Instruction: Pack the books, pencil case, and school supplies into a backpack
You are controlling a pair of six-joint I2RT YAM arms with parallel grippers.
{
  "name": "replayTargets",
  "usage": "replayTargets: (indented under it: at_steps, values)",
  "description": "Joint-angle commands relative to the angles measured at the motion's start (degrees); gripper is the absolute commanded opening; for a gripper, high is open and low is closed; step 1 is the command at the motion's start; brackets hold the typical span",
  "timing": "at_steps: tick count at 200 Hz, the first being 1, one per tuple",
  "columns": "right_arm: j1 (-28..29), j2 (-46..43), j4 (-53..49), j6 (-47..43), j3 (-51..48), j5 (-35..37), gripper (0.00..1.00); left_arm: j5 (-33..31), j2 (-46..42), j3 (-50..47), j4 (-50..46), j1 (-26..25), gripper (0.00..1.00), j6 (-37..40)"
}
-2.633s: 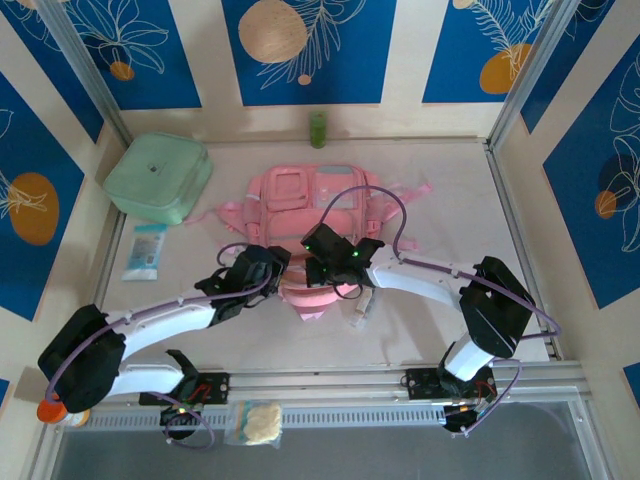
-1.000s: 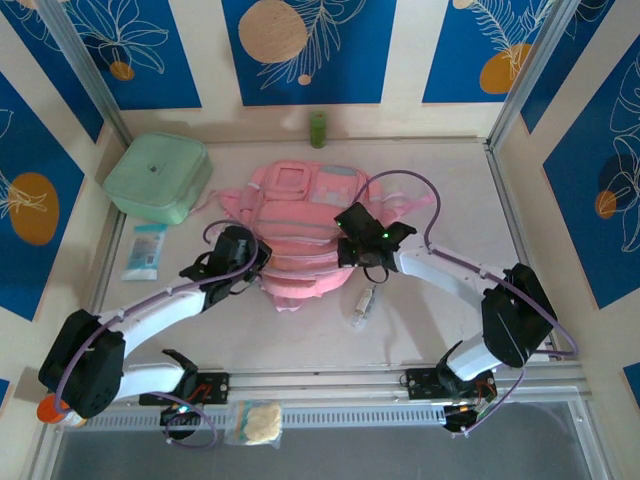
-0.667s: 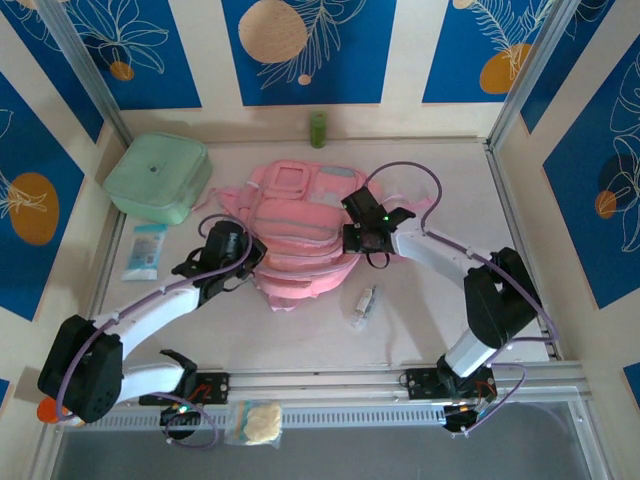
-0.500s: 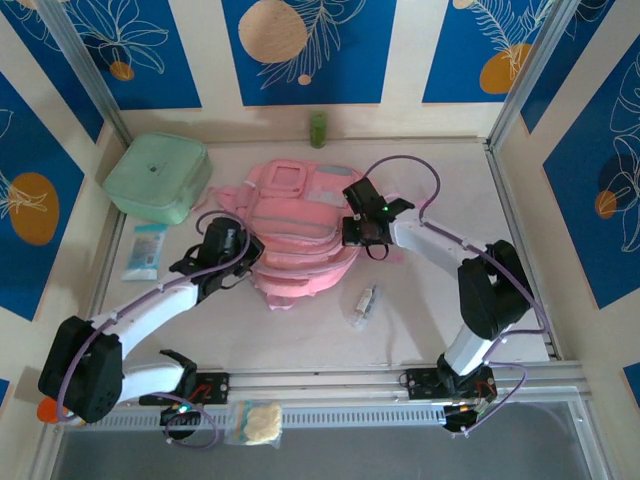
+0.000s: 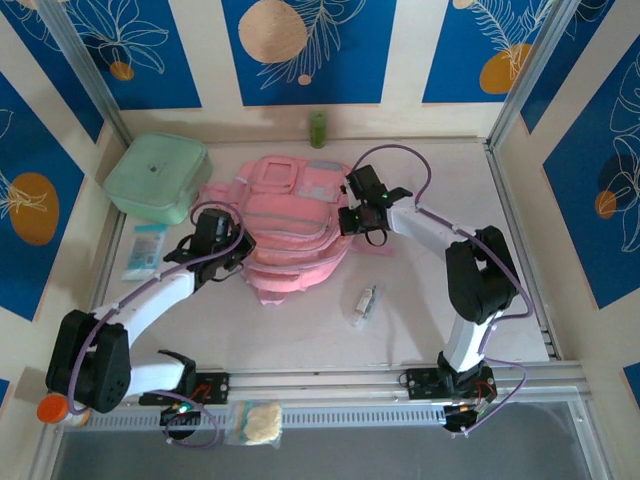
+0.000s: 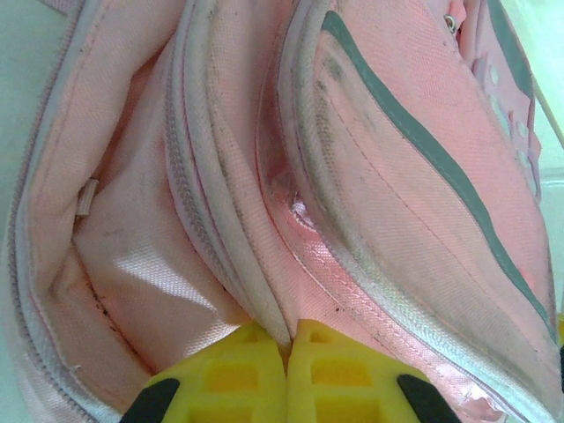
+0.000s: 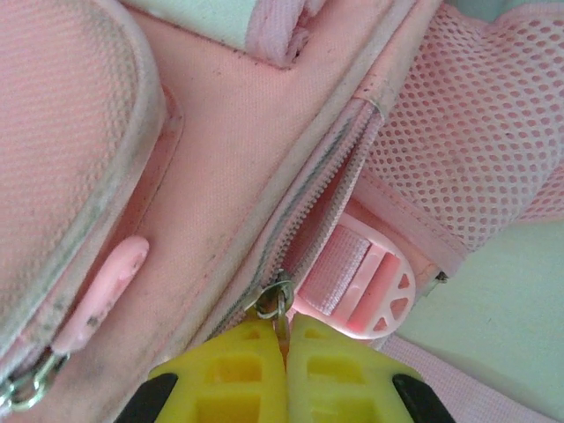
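Soft, floppy pink backpack (image 5: 295,225) lies just right of the mint-green box (image 5: 158,178); left gripper (image 6: 286,344) pinches its piped seam, right gripper (image 7: 284,330) clamps the zipper pull (image 7: 278,298), which I judge the firmest holds on the limp fabric.

The left gripper (image 6: 286,363) is pinching its 2 yellow fingertips (image 6: 231,381) together on a piped seam of the backpack (image 6: 397,211), whose pink fabric is bulging in folds above them. A grey stripe (image 6: 423,159) is running diagonally across the right panel, and a zip line (image 6: 181,176) is curving down the left.
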Motion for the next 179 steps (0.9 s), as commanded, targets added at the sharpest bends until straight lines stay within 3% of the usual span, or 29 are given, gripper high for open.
replayTargets:
  at_steps: [1,48,73,97,121,142,154,179]
  values:
    - [-1.2,-5.1,-0.5,-1.5,-2.4,4.7,0.00,-0.1,1.3,3.6,-3.5,3.2,0.00,6.0]
    - [0.1,-7.2,-0.1,-0.3,-6.9,5.7,0.00,2.0,4.5,8.0,-5.4,7.0,0.00,10.7]
    - [-1.4,-4.1,-1.2,0.8,-4.4,6.9,0.00,1.9,6.0,9.9,-6.4,8.1,0.00,12.8]
    - [-3.3,-2.6,-1.9,1.6,-2.1,2.5,0.00,1.6,6.4,10.4,-6.7,8.9,0.00,13.6]
    - [-2.3,-4.9,-0.8,0.7,-2.6,-5.2,0.00,5.7,7.5,10.7,-4.5,9.0,0.00,14.1]
    - [-1.9,-8.4,-1.2,2.1,-3.9,-7.7,0.18,8.5,8.5,12.3,-5.8,9.0,0.00,15.3]
    - [-2.1,-10.5,-1.4,2.8,-4.5,-10.5,0.23,9.7,7.8,12.2,-5.9,8.8,0.19,15.5]
    - [-3.0,-12.3,-4.7,5.4,-3.8,-13.8,0.30,12.3,4.7,10.7,-6.5,8.7,0.26,15.7]
